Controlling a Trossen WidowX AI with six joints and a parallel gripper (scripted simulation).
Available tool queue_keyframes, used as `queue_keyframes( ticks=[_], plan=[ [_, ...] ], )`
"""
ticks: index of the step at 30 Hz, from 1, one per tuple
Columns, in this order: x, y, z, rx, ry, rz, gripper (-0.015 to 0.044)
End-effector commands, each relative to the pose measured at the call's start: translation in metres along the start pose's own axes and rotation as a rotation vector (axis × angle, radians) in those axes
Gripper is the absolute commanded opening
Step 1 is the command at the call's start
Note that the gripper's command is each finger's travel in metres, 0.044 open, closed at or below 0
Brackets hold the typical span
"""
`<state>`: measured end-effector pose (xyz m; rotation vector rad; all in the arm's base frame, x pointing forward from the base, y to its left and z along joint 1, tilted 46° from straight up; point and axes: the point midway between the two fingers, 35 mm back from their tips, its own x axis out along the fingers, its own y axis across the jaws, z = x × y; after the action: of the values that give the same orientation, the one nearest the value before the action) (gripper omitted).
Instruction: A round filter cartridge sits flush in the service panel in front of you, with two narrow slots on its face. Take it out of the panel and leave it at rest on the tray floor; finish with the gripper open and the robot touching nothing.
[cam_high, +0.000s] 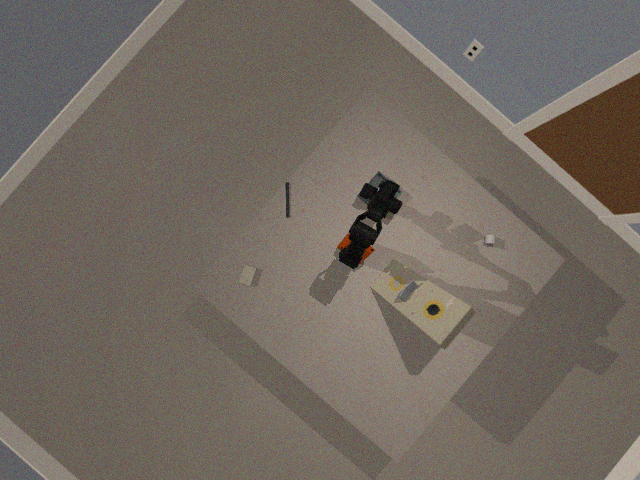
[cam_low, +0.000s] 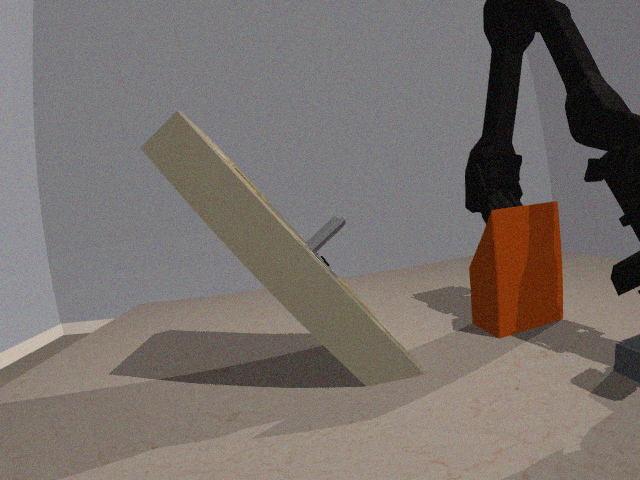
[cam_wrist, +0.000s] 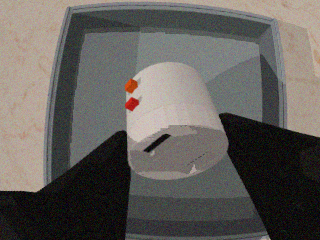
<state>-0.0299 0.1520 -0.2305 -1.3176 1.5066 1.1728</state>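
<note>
In the wrist view my gripper (cam_wrist: 174, 131) is shut on the white round filter cartridge (cam_wrist: 170, 103), one black finger on each side. The cartridge has a dark slot on its near face and two small red-orange marks on its side. It hangs over the middle of the grey square tray (cam_wrist: 67, 94), above the tray floor. From overhead, the gripper (cam_high: 382, 198) covers the tray, of which only a corner (cam_high: 375, 178) shows, and hides the cartridge. The cream service panel (cam_high: 454, 317) (cam_low: 268, 248) leans tilted, with an empty dark hole (cam_high: 433, 308) ringed in yellow.
The arm's orange base (cam_high: 342, 241) (cam_low: 516, 268) stands between tray and panel. A grey bracket (cam_high: 408, 290) (cam_low: 325, 233) sticks out of the panel beside a second yellow ring (cam_high: 397, 283). A dark bar (cam_high: 287, 199), a beige block (cam_high: 248, 275) and a small white cylinder (cam_high: 489, 239) lie around.
</note>
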Motion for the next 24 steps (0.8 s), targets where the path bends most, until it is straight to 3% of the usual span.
queue_keyframes(
  ticks=[1, 14, 17, 21, 24],
  plan=[
    [-0.001, 0.000, 0.002, -0.001, -0.006, 0.000, 0.0105],
    [-0.001, 0.000, 0.002, -0.001, -0.006, 0.000, 0.0440],
    [-0.008, 0.000, 0.008, -0.001, -0.006, 0.000, 0.0440],
    [-0.053, 0.000, 0.034, 0.000, -0.006, -0.001, 0.0440],
    [-0.062, 0.000, 0.037, 0.000, -0.006, -0.001, 0.0440]
  ],
)
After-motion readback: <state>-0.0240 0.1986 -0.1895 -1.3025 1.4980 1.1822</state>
